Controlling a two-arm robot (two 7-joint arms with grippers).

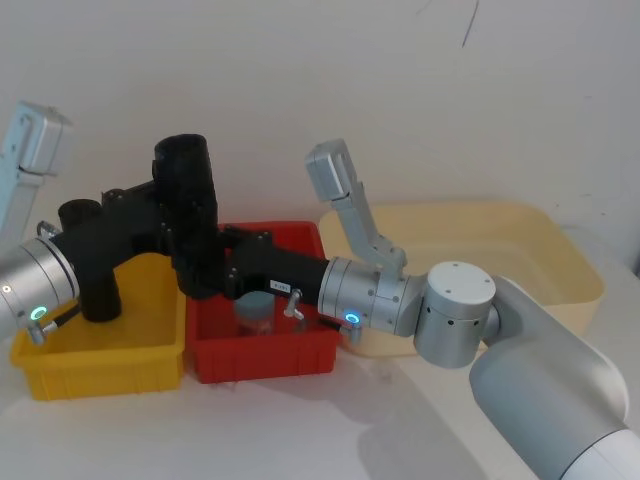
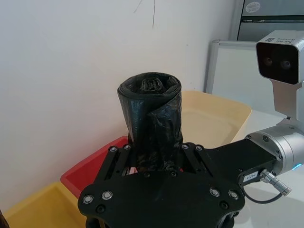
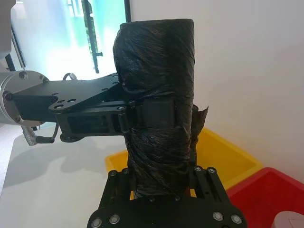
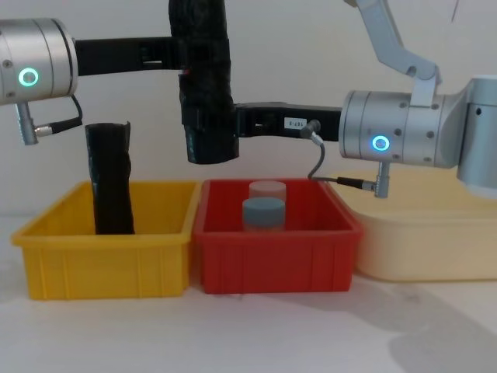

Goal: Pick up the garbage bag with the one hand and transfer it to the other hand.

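Note:
The garbage bag (image 4: 203, 85), a thick black crinkly roll, hangs upright in the air above the gap between the yellow and red bins. My left gripper (image 4: 190, 56), on the green-lit arm, reaches in from the left and is shut on the bag's upper half. The right gripper (image 4: 221, 124), with a white label and on the blue-lit arm, comes from the right and is shut on the lower half. In the right wrist view the bag (image 3: 159, 95) rises between my right gripper (image 3: 161, 183) fingers. In the left wrist view the bag's (image 2: 152, 114) rolled end faces up.
A yellow bin (image 4: 109, 256) on the left holds a slimmer black roll (image 4: 110, 183) standing upright. The red bin (image 4: 276, 260) in the middle holds two capped jars (image 4: 264, 210). A cream tub (image 4: 423, 249) stands to the right, and a white wall lies behind.

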